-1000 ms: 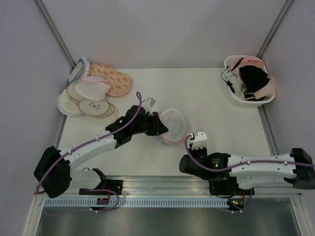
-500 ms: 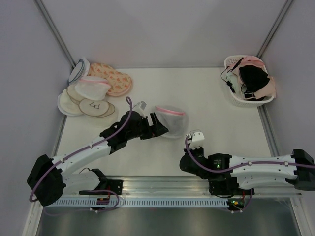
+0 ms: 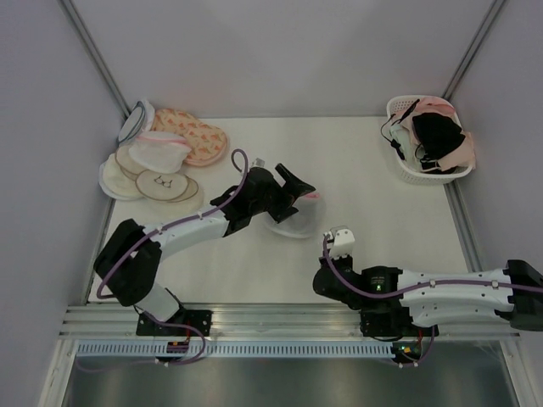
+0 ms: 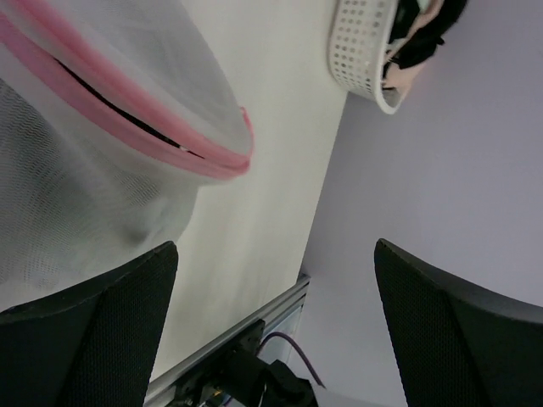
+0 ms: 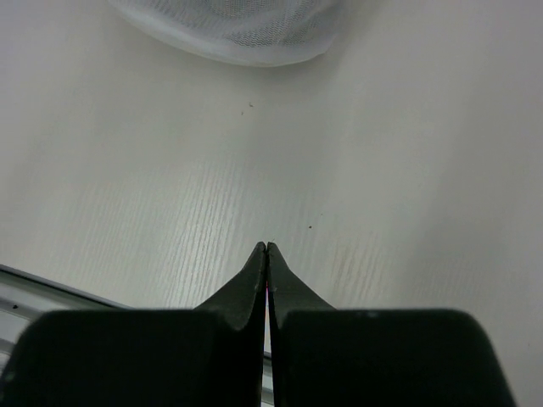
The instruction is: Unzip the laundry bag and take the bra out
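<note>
By the counter's near edge, the right tool point(image 5: 267, 248) is pressed together. At mid-counter lies the laundry bag point(image 3: 287, 222), with the left tool point(image 4: 273, 254) spread wide over it. A basket point(image 3: 407, 174) sits in the far right corner.

white basket point(image 3: 413, 175), heap of pouches point(image 3: 161, 157)

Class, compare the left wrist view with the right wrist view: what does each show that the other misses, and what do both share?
Only the left wrist view shows the pink zipper trim, the white basket holding garments by the wall, and the left gripper, jaws wide open. Only the right wrist view shows the right gripper, jaws shut with nothing between them. Both show the white mesh of the laundry bag and the pale table.
</note>
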You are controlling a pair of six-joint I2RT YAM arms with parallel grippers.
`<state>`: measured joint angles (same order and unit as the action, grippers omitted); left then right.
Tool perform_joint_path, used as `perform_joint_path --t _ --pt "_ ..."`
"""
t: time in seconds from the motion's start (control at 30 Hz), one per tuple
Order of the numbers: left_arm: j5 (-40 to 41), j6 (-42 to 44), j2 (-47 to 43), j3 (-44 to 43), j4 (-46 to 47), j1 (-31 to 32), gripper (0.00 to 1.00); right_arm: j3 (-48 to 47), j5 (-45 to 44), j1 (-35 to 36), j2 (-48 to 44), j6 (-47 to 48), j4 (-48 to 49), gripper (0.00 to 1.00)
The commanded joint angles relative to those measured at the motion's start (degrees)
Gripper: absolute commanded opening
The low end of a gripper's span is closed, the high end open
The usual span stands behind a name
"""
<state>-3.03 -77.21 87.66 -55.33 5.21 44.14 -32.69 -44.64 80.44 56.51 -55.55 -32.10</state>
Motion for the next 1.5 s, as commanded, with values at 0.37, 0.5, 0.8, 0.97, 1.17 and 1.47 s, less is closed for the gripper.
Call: perform_joint_path --t 0.37,0.5,0.8,0.97,1.17,1.47 --pt "-3.3 -6.6 17.1 -8.8 0.6 -4.5 0.38 1.4 -1.9 0.0 -10.3 -2.0 -5.9 0.00" --pt "-5.7 -4.0 16.3 -6.4 4.2 -5.1 0.02 1.8 -1.9 0.0 -11.4 -2.0 -6.0 0.00" --pt "-32.5 4.0 13.3 9.3 41.0 -5.6 0.02 5.0 7.1 0.0 -18.3 9.1 5.4 0.14" --pt "-39.2 8.3 6.2 21.5 52.1 -5.8 0.02 5.4 9.7 0.1 -18.7 11.3 7.0 0.47" --pt "-41.4 13.0 -2.9 27.4 51.1 -5.7 0.02 5.5 12.3 -0.1 -13.7 12.1 11.3 0.52" --pt "-41.2 19.1 -15.2 30.4 40.0 -5.2 0.02 4.7 14.8 0.0 -8.7 13.5 22.0 0.51"
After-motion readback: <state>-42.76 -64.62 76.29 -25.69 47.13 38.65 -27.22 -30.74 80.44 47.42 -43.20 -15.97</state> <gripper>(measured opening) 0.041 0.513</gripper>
